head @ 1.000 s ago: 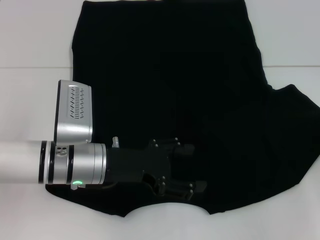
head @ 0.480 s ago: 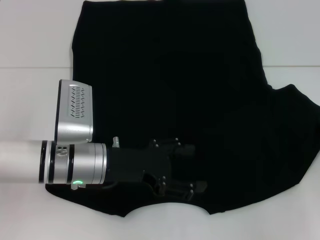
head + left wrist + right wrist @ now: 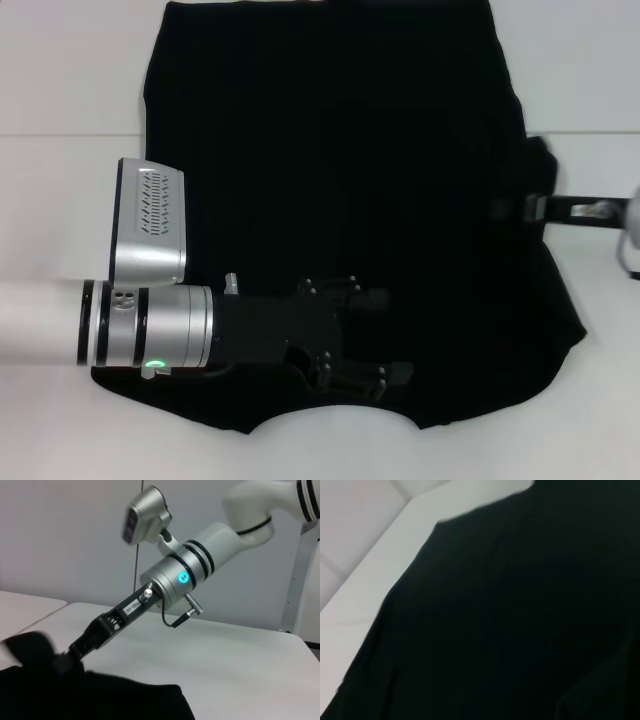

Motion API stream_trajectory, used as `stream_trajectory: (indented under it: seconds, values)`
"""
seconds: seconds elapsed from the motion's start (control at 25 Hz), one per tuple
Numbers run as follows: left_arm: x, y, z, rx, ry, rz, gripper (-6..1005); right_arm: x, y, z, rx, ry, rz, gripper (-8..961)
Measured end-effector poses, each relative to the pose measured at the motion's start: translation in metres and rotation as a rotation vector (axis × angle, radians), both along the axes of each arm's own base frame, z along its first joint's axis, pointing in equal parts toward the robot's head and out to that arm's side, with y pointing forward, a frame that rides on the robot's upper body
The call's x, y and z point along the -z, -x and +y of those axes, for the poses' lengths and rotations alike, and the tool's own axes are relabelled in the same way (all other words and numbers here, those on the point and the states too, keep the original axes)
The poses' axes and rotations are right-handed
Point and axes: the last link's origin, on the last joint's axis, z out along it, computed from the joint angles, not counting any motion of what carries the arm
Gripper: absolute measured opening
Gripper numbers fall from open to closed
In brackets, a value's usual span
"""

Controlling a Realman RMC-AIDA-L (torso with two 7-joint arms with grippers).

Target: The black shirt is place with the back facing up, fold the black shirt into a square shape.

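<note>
Shirt count: one large matte-black cloth T-shirt (image 3: pixel 340 190) on white table (image 3: pixel 70 80).
Left gripper (image 3: pixel 385 340): fingers spread, over shirt's near edge by the collar.
Right gripper (image 3: pixel 515 208): pinching shirt's right edge.
Room: bare table both sides.

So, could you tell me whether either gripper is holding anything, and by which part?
The right gripper grips the black shirt at its right sleeve edge. The left gripper lies over the shirt near the collar; it holds nothing.
</note>
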Motion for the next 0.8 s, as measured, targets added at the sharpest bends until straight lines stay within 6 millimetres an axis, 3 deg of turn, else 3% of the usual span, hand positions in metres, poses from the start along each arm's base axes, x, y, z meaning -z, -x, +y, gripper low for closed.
stream_trajectory:
  seconds: [0.16,0.36,0.72,0.8]
  values:
    - [-0.001,0.0,0.001,-0.011,0.0,0.002,909,0.018,0.019,0.002,-0.042,0.075,-0.022,27]
    - [-0.004,0.002,0.003,-0.018,-0.01,0.01,909,0.026,0.028,0.003,-0.043,0.107,-0.034,28]
    - [-0.007,0.004,0.005,-0.039,-0.023,0.001,909,0.013,0.028,0.003,-0.047,0.083,-0.004,30]
    - [-0.009,0.005,0.005,-0.061,-0.022,-0.006,909,0.007,0.026,0.001,-0.046,0.066,0.027,102]
